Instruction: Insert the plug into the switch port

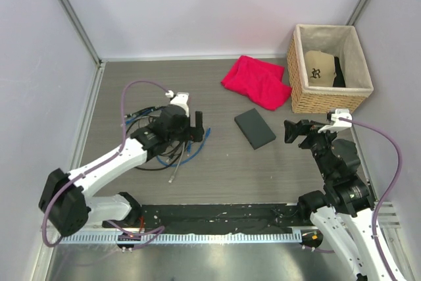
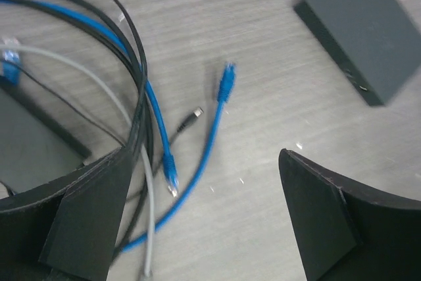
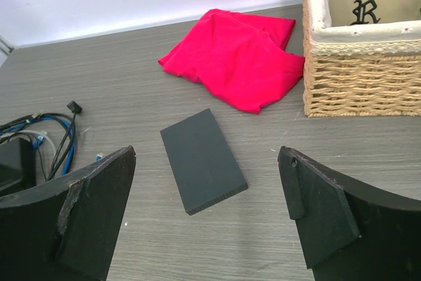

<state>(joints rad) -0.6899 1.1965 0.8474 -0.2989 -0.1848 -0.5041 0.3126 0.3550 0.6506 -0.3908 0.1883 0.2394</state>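
Grey surface holds the switch at centre. Cap in the far-right-corner basket reads "R". Left end effector and right end effector gape, empty.

Flat dark switch lies askew on the table, blue plug loose nearby.

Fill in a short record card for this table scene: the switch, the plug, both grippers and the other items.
switch: flat on the table, no cable attached
blue plug: loose on the table, apart from the switch
cable bundle: black, grey and blue, left of the switch
left gripper: open, above the cables, holding nothing
right gripper: open, facing the switch, holding nothing
red cloth: crumpled, behind the switch
basket: far right, cap inside
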